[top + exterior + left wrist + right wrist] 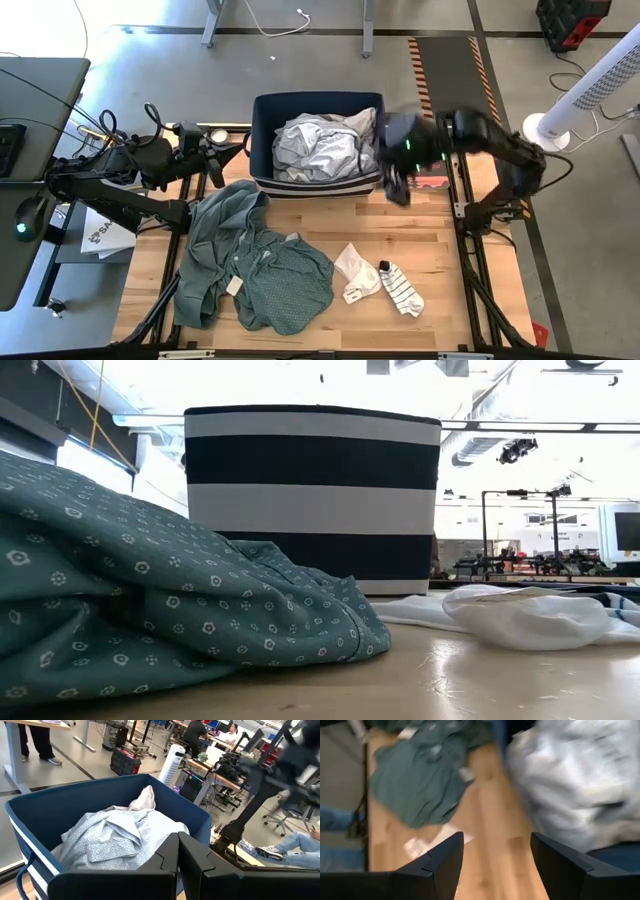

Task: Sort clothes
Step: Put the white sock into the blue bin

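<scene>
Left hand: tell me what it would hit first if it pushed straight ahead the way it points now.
Probably the bin. The shut left hand points at its near rim, with the pale shirts heaped inside just beyond. Whether it would catch the rim or clear it and land on the shirts is hard to judge; depth is unclear.

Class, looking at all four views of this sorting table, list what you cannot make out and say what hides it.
- What lies under the pale shirt in the bin: covered, high view.
- Socks: partly cut off by the frame's right edge, low view.
- Right gripper: motion blurred, high view.
- Left gripper: its shut fingers block the bin's near wall, left wrist view.
</scene>
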Controlling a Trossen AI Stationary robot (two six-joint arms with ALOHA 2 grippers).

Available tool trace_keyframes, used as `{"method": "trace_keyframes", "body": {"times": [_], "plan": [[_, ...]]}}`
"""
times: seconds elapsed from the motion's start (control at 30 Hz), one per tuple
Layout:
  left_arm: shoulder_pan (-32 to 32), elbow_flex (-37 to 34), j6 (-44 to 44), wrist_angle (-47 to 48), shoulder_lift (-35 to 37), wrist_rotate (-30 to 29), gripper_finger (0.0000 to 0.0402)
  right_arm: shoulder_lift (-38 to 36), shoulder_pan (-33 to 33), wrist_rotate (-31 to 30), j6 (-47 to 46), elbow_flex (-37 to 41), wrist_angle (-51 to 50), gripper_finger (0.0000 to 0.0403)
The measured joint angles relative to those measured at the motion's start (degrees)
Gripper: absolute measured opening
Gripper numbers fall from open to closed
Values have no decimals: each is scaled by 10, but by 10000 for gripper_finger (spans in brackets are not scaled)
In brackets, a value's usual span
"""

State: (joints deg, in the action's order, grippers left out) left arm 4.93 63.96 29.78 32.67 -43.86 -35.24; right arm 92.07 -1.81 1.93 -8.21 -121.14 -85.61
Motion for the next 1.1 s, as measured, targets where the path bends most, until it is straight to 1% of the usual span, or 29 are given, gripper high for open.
{"method": "trace_keyframes", "body": {"times": [0.07, 0.13, 0.2, 0.27, 0.33, 0.37, 0.5, 0.6, 0.67, 0.73, 0.8, 0.87, 0.97, 1.03, 1.1], "plan": [[0, 0, 0, 1, 0, 0, 0, -39, 40, 0, -33, 107, 28, 226], [0, 0, 0, 1, 0, 0, 0, -75, 81, 10, -65, 221, 84, 226], [0, 0, 1, 4, 0, 0, 0, -104, 119, 46, -72, 322, 158, 226], [0, 0, 0, 6, 0, 0, 0, -125, 152, 99, -58, 415, 240, 226], [0, 0, 1, 6, 0, 1, 0, -130, 179, 139, -42, 492, 331, 226], [0, 0, 2, 5, 0, 1, 0, -129, 188, 147, -33, 528, 377, 226], [0, 0, 28, 5, 0, 7, 0, -106, 207, 143, 12, 639, 566, 226], [0, 0, 36, 5, 0, 22, 0, -68, 212, 126, 56, 690, 674, 226], [0, 0, 40, 5, 0, 30, 0, -35, 211, 98, 73, 705, 718, 226], [0, 0, 50, 5, 0, 32, 0, 6, 210, 81, 85, 706, 727, 226], [0, 0, 59, 5, 0, 32, 0, 50, 210, 80, 83, 707, 725, 223], [0, 0, 60, 5, 0, 32, 0, 88, 211, 82, 84, 706, 727, 209], [0, 0, 60, 5, 0, 31, 0, 121, 218, 69, 67, 700, 724, 166], [0, 0, 60, 5, 0, 30, 0, 125, 221, 46, 36, 699, 715, 120], [0, 0, 60, 5, 0, 30, 0, 120, 221, 31, -2, 699, 700, 64]]}}
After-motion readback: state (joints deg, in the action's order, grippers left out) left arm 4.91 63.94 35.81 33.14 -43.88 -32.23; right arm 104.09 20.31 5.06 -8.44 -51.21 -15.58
